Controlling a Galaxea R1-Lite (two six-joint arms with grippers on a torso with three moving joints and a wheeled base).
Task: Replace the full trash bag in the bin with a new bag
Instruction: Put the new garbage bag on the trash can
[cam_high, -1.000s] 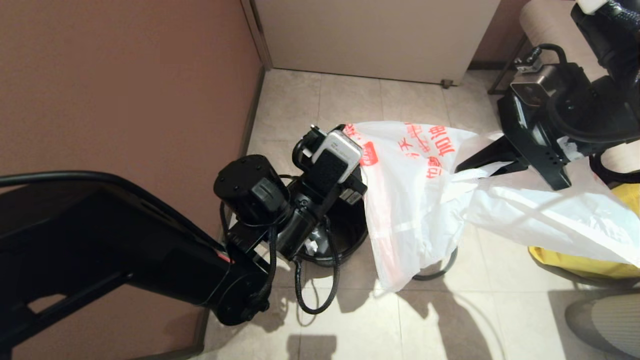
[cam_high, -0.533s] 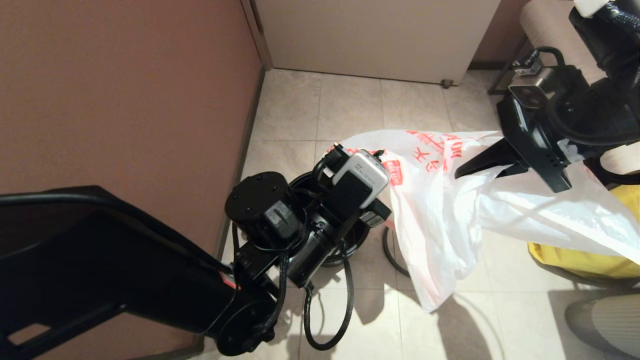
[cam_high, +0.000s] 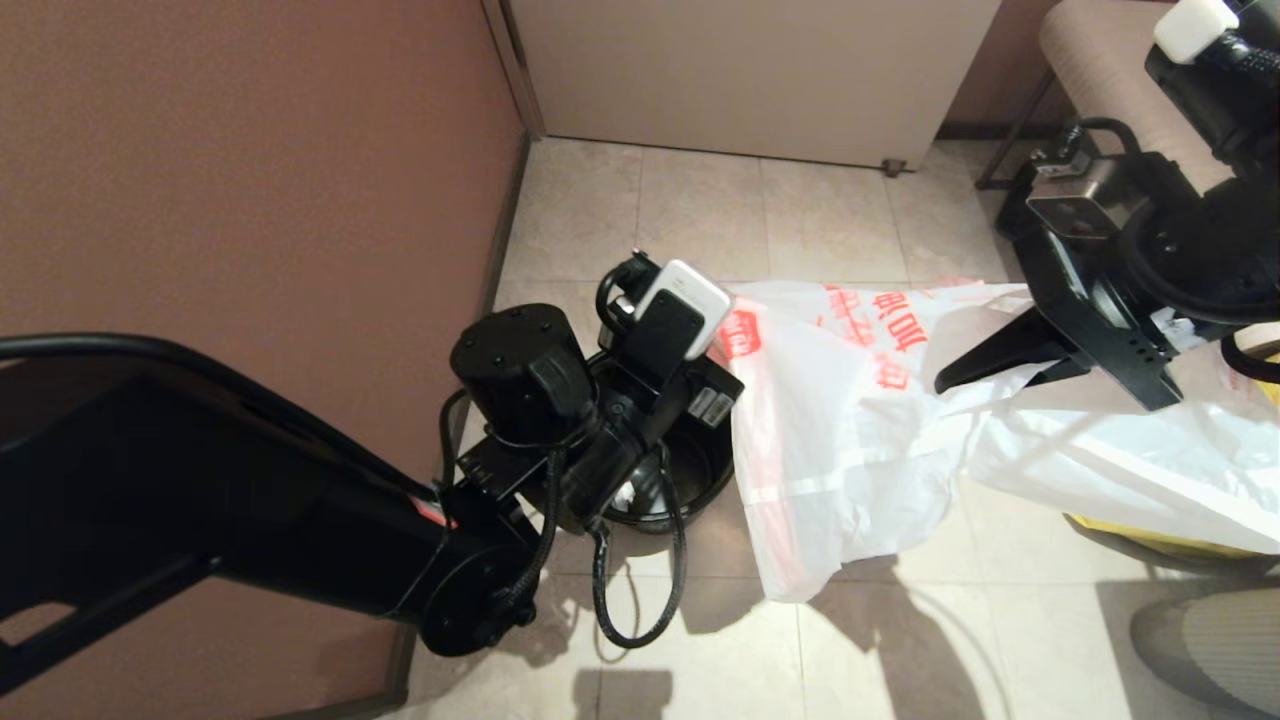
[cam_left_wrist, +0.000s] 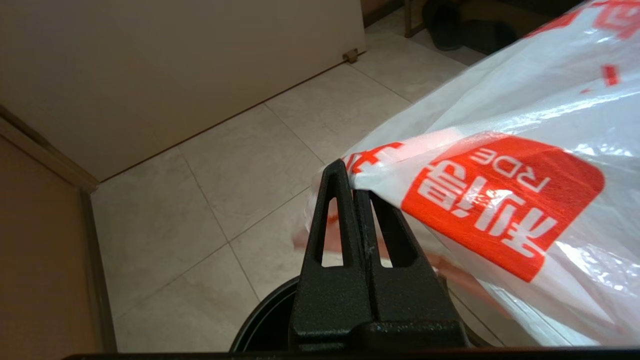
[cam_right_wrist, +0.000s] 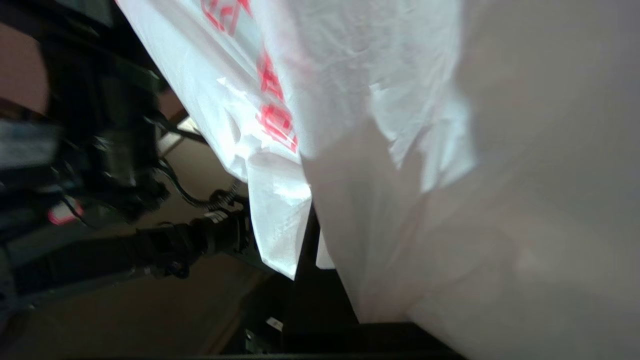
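New bag (cam_high: 850, 440) hangs between both clamped hands — bin (cam_high: 700, 470) mostly hidden.

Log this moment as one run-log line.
left gripper: shut on white text-printed plastic bag | right gripper: shut on bag | black round bin: unlined

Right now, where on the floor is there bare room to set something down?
Bare tiles lie between the door and the bin, and along the near edge below the new bag. It is crowded around the bin, where the left gripper and right gripper hold the bag stretched, and by the yellow bag.
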